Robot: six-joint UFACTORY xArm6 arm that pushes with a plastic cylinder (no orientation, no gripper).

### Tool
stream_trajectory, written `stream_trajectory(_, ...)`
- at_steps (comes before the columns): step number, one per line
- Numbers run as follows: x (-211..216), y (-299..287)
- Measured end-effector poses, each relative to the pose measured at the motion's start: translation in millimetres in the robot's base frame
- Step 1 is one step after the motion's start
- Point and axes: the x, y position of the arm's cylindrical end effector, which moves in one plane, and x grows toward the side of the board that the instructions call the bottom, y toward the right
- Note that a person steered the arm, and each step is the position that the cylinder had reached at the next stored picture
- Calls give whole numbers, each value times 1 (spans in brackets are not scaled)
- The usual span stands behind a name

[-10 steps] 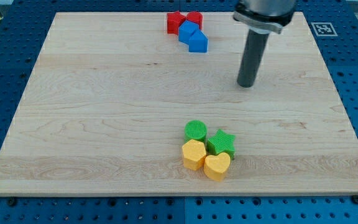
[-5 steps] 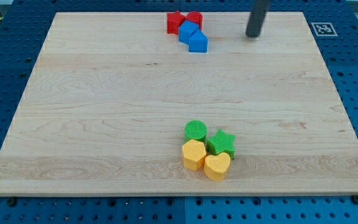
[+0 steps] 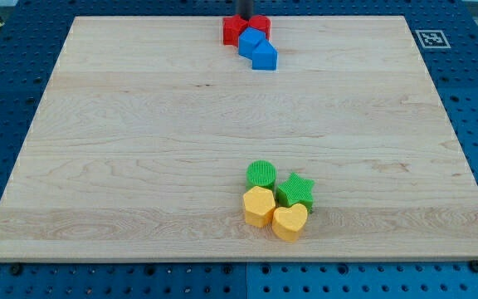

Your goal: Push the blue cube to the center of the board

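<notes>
— Where's the blue cube (image 3: 251, 41)?
— At the board (image 3: 139, 124)'s top edge, among red blocks. My tip (image 3: 243, 17) sits just behind the red blocks, holding nothing; centre lies straight down the view.

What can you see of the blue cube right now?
The blue cube is a small, solid blue block, matte like printed plastic, standing flat on the wooden board near the view's top edge. It is packed tightly between the red blocks above and a second blue block to the lower right. My tip sits just behind the red blocks.
</notes>
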Motion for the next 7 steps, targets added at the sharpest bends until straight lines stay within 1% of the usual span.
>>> stream_trajectory(2, 30, 2)
stream_trajectory(3, 31, 6)
stream_trajectory(4, 55, 8)
stream_trajectory(7, 87, 14)
